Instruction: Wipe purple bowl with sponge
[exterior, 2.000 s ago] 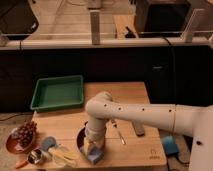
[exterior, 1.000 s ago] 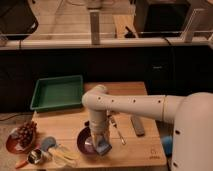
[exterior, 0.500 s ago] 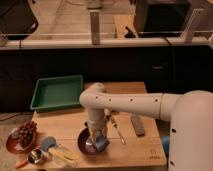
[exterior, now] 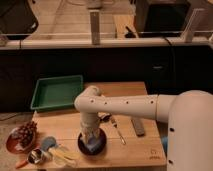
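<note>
A dark purple bowl [exterior: 99, 147] sits on the wooden table [exterior: 135, 147] near its front edge. My white arm reaches in from the right and bends straight down over the bowl. My gripper [exterior: 91, 140] is down inside the bowl, holding a pale blue sponge [exterior: 93, 147] against the bowl's inside. The wrist hides most of the bowl's middle and part of the sponge.
A green tray [exterior: 56, 92] stands at the back left. A plate of grapes [exterior: 22, 136] is at the front left, with a small metal cup [exterior: 36, 157] and yellow utensils [exterior: 62, 155] beside it. A fork [exterior: 118, 131] and a grey bar [exterior: 138, 126] lie right of the bowl.
The arm has swung its elbow left and settled over the bowl. The gripper with the sponge has shifted slightly within the bowl. The bowl has stayed in place.
</note>
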Motion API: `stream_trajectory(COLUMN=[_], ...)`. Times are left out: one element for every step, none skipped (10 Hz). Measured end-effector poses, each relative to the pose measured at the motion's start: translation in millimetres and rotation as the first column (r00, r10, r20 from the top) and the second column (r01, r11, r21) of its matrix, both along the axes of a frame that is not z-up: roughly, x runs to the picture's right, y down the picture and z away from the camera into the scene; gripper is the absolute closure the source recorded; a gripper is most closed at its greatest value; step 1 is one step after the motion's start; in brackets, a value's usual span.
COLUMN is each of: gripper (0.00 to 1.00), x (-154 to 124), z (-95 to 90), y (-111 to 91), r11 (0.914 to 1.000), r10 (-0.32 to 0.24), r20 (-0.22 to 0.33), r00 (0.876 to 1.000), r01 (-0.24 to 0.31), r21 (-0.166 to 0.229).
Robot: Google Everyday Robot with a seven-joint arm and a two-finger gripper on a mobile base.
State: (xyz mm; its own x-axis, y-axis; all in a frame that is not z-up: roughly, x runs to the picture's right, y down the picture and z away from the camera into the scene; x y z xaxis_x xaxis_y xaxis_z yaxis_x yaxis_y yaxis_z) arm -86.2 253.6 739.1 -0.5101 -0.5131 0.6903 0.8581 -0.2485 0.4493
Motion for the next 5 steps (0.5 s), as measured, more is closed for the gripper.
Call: stream_trajectory(gripper=[1.00,1.00,1.00,1.00,1.00], x=[-1.4,0.3,3.1,6.2,8.6], z=[-4.3,-11.6,-16.6,-23.2,-28.8], y=[3.8,9.0,11.3,13.7,16.4], r11=[0.9999,0.9997,0.9994,0.9986,0.9974], r10=[-0.003,-0.006,-0.006,-0.015,-0.027], r20=[0.017,0.029,0.031,0.033,0.034], r00=[1.000,1.000,0.999,0.999,0.999], r01=[0.003,0.007,0.007,0.016,0.029], r21=[-0.011,-0.025,-0.035,-0.050,-0.066])
